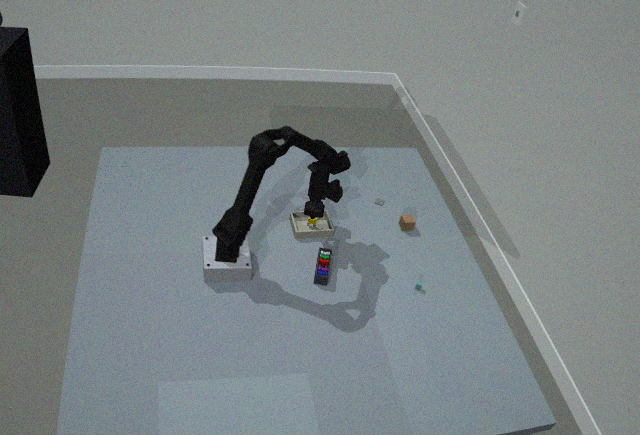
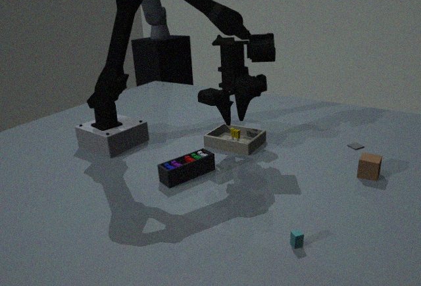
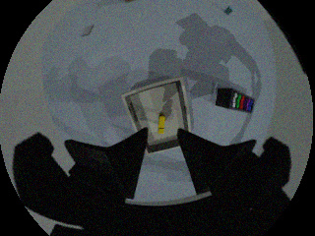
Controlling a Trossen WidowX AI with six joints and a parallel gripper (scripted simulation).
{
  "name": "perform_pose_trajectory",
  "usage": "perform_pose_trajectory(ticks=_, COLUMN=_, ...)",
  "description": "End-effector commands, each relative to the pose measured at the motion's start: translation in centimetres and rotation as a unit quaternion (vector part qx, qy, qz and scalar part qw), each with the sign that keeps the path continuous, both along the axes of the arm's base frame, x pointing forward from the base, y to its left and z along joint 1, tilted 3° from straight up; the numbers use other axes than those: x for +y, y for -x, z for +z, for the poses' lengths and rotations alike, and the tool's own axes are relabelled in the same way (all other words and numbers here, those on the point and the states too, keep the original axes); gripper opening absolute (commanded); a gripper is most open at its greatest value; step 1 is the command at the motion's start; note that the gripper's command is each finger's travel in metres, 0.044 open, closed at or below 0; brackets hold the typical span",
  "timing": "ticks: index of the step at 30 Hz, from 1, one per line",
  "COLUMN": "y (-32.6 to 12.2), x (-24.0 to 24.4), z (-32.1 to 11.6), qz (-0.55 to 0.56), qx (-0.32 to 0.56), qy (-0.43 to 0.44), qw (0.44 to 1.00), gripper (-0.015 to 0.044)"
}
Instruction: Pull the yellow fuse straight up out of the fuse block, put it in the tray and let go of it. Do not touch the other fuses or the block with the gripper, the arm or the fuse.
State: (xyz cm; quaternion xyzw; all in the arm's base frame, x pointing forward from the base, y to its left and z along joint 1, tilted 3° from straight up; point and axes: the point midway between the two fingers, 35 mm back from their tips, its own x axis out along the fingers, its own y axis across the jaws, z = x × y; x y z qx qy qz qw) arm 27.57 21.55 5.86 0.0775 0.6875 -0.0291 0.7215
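- While tool (image 2: 234,119) hangs released above it, yellow fuse (image 2: 235,133) sits upright inside tray (image 2: 224,145), free of the fingers.
- Fuse block (image 2: 186,171) on desk (image 2: 102,242): remaining fuses seated.

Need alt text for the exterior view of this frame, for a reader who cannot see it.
The yellow fuse sits inside the beige tray, directly below the black arm's open hand, which holds nothing. A dark fuse block with blue, purple, red, green and white fuses stands in front of the tray.
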Motion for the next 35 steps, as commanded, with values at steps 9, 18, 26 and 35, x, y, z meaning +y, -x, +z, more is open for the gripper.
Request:
perform_pose_trajectory(ticks=9, y=0.2, x=-0.3, z=3.7, qz=-0.002, qx=0.000, qy=0.002, qw=1.000, gripper=0.0330)
perform_pose_trajectory(ticks=18, y=0.2, x=-0.2, z=3.8, qz=0.000, qx=0.000, qy=0.000, qw=1.000, gripper=0.0330)
perform_pose_trajectory(ticks=26, y=0.2, x=-0.2, z=3.8, qz=0.000, qx=0.000, qy=0.000, qw=1.000, gripper=0.0330)
perform_pose_trajectory(ticks=35, y=0.2, x=-0.2, z=3.8, qz=0.000, qx=0.000, qy=0.000, qw=1.000, gripper=0.0330)
